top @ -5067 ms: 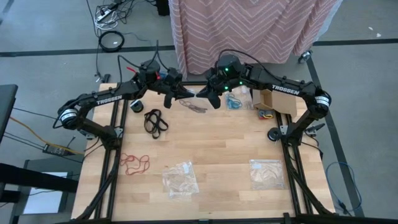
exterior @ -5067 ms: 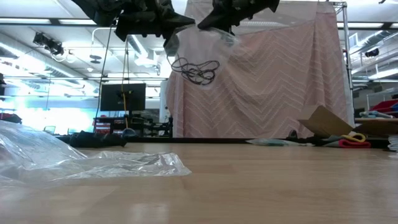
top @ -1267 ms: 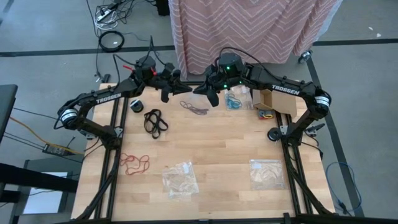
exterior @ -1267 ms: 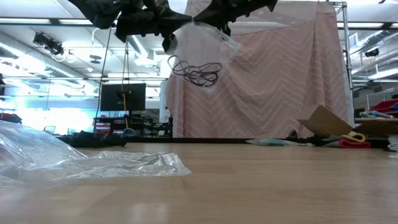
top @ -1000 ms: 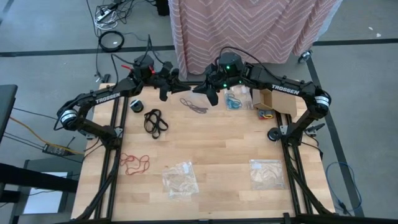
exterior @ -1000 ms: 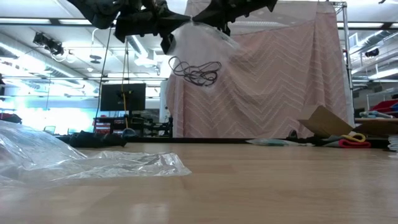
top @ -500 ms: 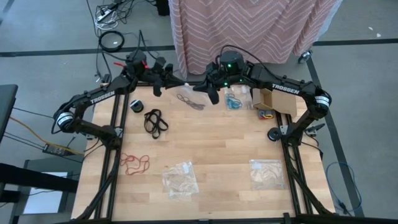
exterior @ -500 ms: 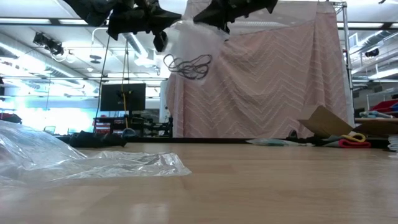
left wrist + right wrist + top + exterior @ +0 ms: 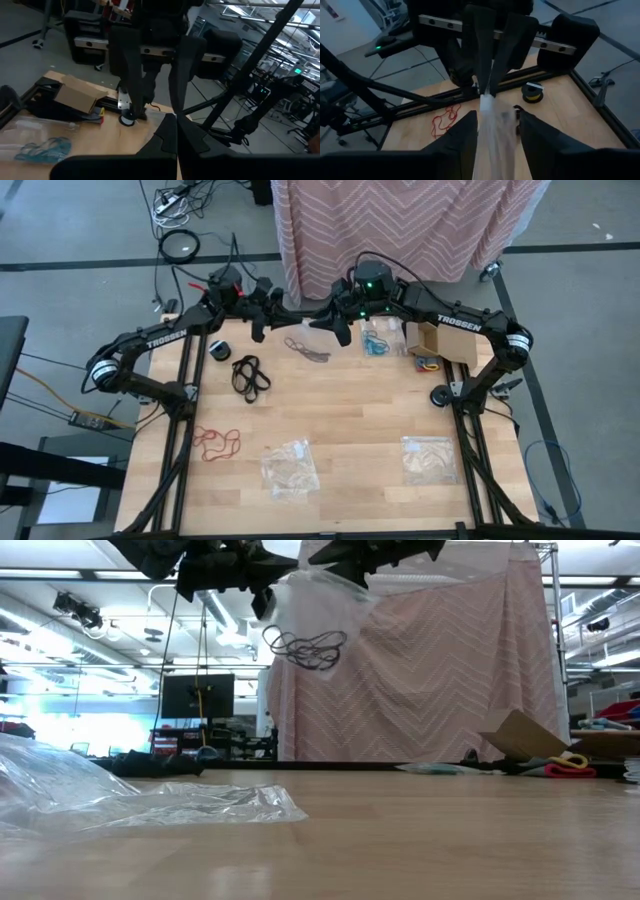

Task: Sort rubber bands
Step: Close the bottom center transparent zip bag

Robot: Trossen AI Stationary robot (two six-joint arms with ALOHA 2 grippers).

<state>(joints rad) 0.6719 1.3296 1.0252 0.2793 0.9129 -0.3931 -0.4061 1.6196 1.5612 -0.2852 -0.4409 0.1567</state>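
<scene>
A clear plastic bag (image 9: 312, 615) hangs high over the table's far middle, with a tangle of dark brown rubber bands (image 9: 305, 646) low inside it. My left gripper (image 9: 272, 315) is shut on the bag's top edge. My right gripper (image 9: 497, 135) faces it from the right, open, its fingers on either side of the bag's other end (image 9: 495, 127). Black bands (image 9: 250, 375), red bands (image 9: 216, 442) and teal-blue bands (image 9: 378, 340) lie in separate clusters on the wooden table (image 9: 340, 420). My left gripper pinches the bag's top edge (image 9: 487, 98) between its two fingers, which come level from the table's left. The bag hangs below them, clear of the table, slack, with the brown bands inside. My right gripper: I cannot tell whether its open fingers touch the bag.
Two more clear bags (image 9: 288, 468) (image 9: 428, 458) lie flat near the front edge; one fills the low view's foreground (image 9: 130, 795). A cardboard box (image 9: 442, 340) stands at the far right, a small black roll (image 9: 220, 350) at the far left.
The hanging bag and its brown bands have drifted slightly toward the table's left, along with my left gripper, and stay clear of the table.
</scene>
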